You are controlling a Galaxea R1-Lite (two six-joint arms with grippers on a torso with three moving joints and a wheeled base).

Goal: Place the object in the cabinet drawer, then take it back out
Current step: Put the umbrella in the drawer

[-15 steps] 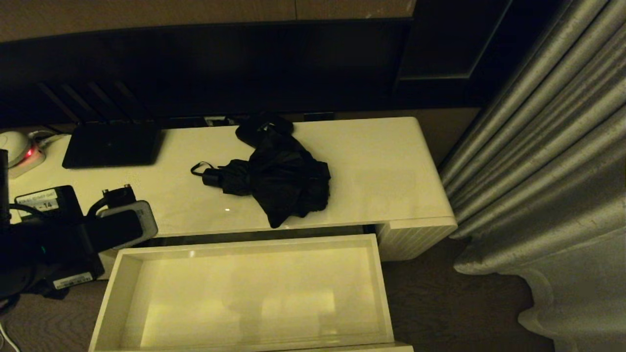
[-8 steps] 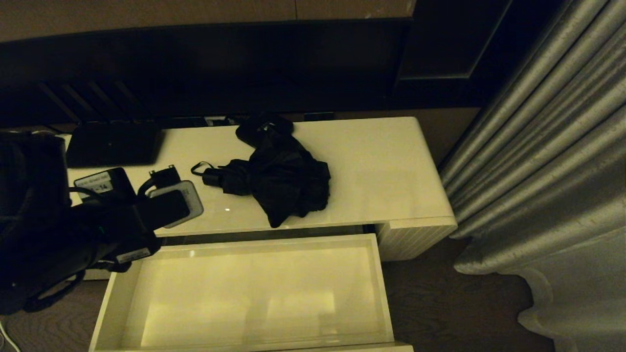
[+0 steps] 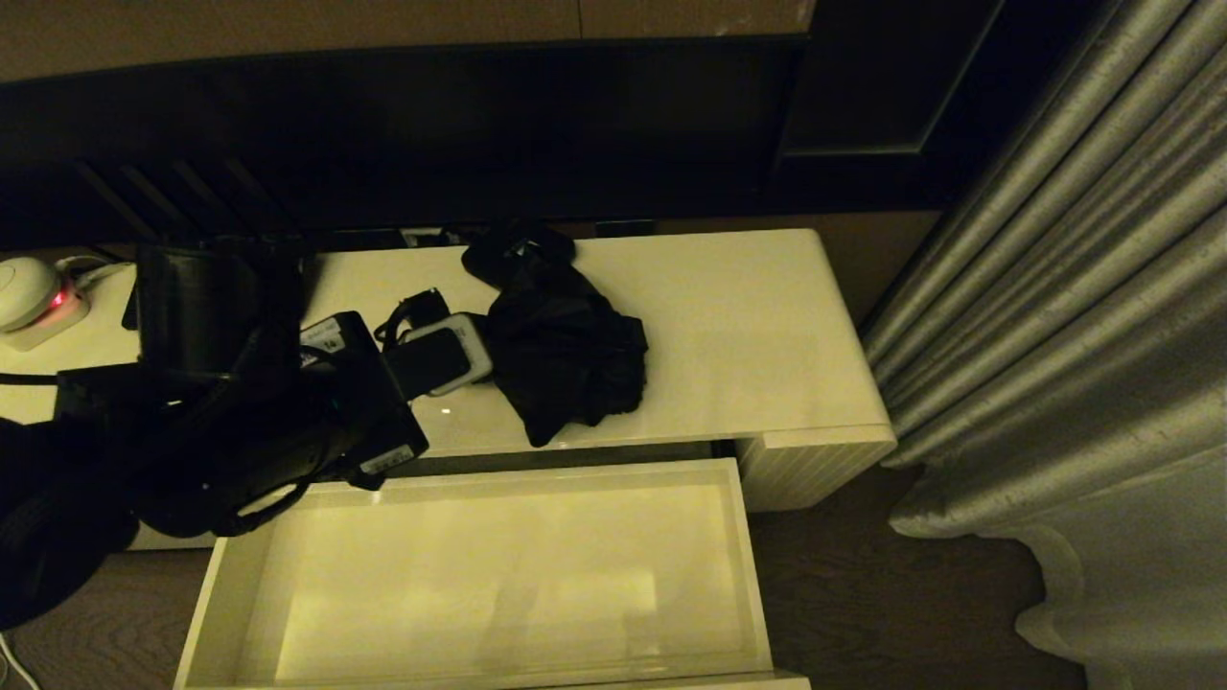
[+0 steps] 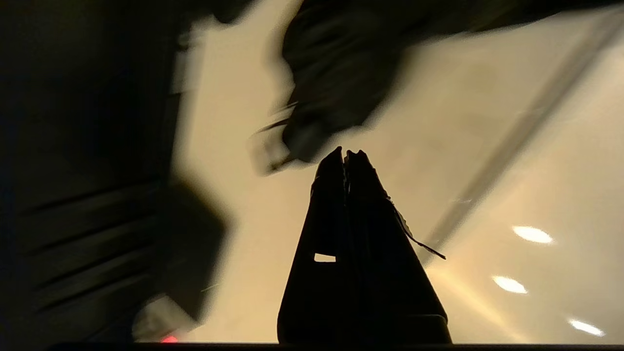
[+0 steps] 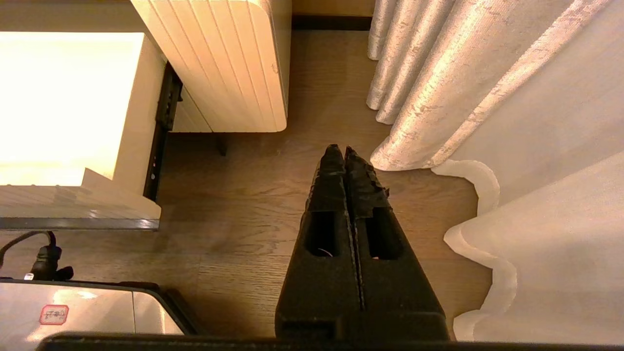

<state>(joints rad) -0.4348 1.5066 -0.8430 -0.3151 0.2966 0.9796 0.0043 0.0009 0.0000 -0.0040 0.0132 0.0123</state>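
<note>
The object, a black folding umbrella (image 3: 566,355), lies bunched on the white cabinet top (image 3: 757,326). My left arm (image 3: 288,422) reaches over the top from the left and covers the umbrella's handle end in the head view. In the left wrist view my left gripper (image 4: 347,155) is shut and empty, its tips just short of the umbrella's handle (image 4: 302,139) below the dark fabric (image 4: 336,73). The cabinet drawer (image 3: 743,565) stands pulled out and empty in front. My right gripper (image 5: 340,148) is shut and empty, low over the wooden floor.
A grey curtain (image 3: 1054,335) hangs right of the cabinet and pools on the floor (image 5: 487,97). A small white device with a red light (image 3: 29,297) sits at the far left of the top. A dark wall panel runs behind the cabinet.
My left arm has swung from the left edge, rightward and farther back over the cabinet top, up to the umbrella's handle. Umbrella and drawer have not moved.
</note>
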